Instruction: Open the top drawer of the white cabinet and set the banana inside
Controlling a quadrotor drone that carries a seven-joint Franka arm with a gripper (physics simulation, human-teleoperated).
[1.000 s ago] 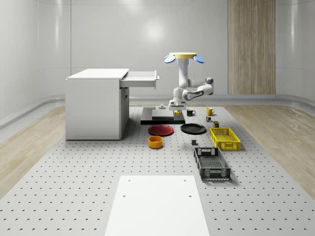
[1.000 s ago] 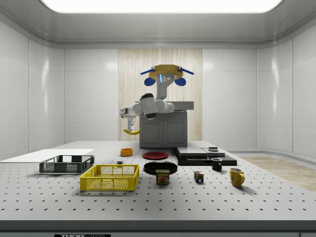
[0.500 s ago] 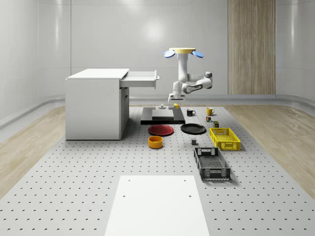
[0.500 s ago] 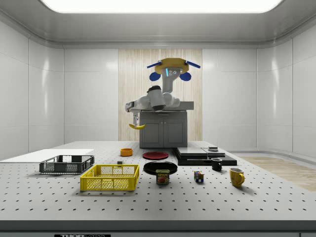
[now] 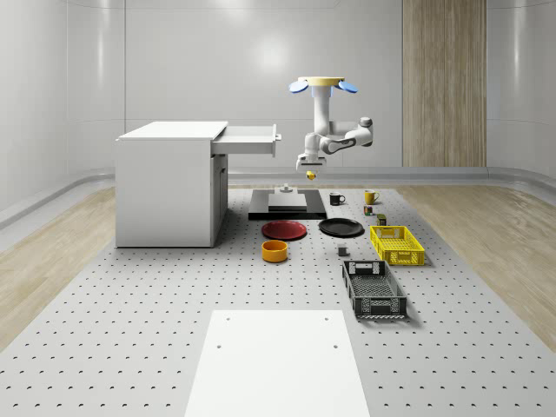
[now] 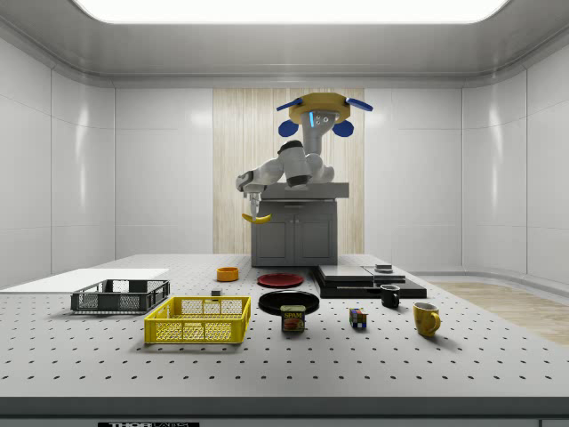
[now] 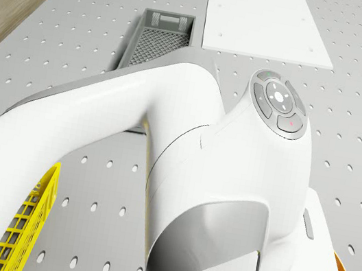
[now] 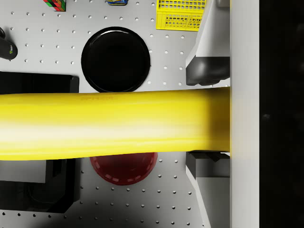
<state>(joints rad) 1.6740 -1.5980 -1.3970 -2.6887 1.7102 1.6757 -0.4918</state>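
The banana is a smooth, bright yellow curve, pinched between the gripper's fingers and hanging in the air beside the open drawer, lower than it. The drawer is a shallow white tray pulled out of the boxy white cabinet. The drone, a yellow disc with blue rotors, hovers above the perforated grey table, over the black slab. Below the banana lie a glossy black plate and a red plate.
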